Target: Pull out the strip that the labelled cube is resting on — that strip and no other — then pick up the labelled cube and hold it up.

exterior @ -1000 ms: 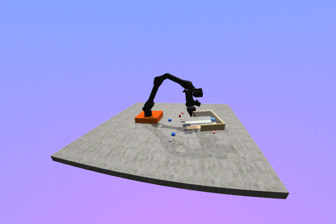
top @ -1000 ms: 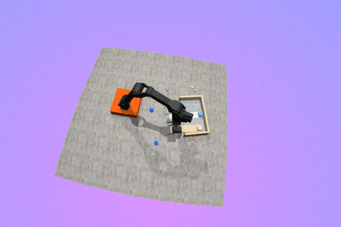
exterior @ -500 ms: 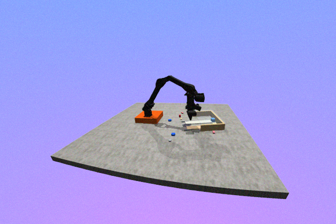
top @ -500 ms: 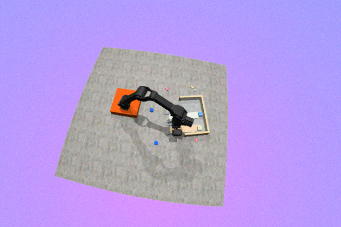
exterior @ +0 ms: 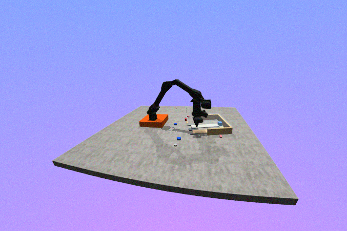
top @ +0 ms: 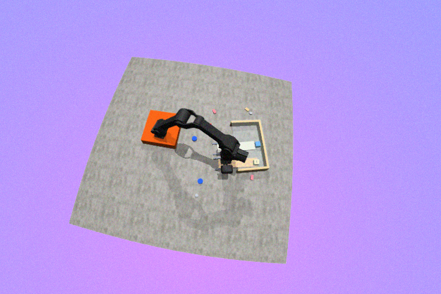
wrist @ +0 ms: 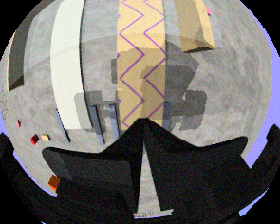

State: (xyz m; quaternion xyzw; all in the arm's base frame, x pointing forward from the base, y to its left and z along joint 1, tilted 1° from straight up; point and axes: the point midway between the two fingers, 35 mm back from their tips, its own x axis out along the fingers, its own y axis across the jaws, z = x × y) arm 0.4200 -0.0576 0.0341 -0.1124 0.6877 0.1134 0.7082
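Note:
The labelled cube (top: 256,162), cream with a dark mark, rests at the far end of the tan strip with purple zigzags (top: 245,162) (exterior: 199,131) (wrist: 132,47). The frame wall hides the cube in the exterior view; it is out of the wrist view. A white strip (top: 247,146) (exterior: 210,125) (wrist: 66,62) lies beside it, with a blue cube (top: 257,144) (exterior: 219,123) at its far end. My gripper (exterior: 197,125) (wrist: 142,122) is shut and empty, pointing down above the near end of the tan strip. In the top view the arm hides its fingertips.
A wooden frame wall (top: 265,152) (exterior: 220,131) (wrist: 196,26) surrounds the strips' far part, open towards the orange base (top: 147,129) (exterior: 152,124). Thin blue-grey bars (wrist: 98,125) flank the strips' near ends. Blue discs (top: 200,180) (exterior: 178,138) and small blocks lie around.

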